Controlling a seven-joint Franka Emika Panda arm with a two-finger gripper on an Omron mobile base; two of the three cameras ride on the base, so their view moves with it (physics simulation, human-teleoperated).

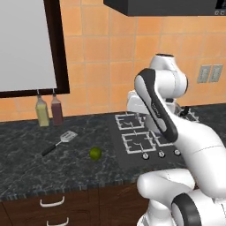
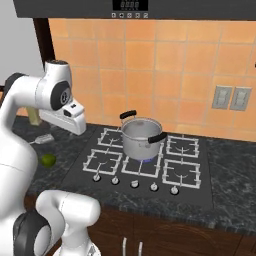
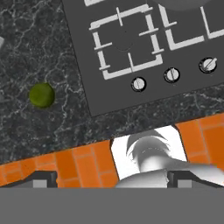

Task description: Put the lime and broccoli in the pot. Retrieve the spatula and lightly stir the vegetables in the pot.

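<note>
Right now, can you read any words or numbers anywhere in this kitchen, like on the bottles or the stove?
None can be read.
Display on the range hood: pale digits, too blurred to read.
Two bottles: no label shows.
Stove knobs: a slot mark each, no numbers.

I log: small round yellow-green lime point(image 1: 95, 153) on the dark tabletop; shiny steel pot point(image 2: 141, 138) upright on a burner; black-handled slotted spatula point(image 1: 59, 142) lying flat beyond the lime.

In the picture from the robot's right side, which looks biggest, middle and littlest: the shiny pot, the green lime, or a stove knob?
Largest to smallest:
1. Shiny round steel pot
2. Small round yellow-green lime
3. Small silvery stove knob, clearly smaller-looking than the lime
</note>
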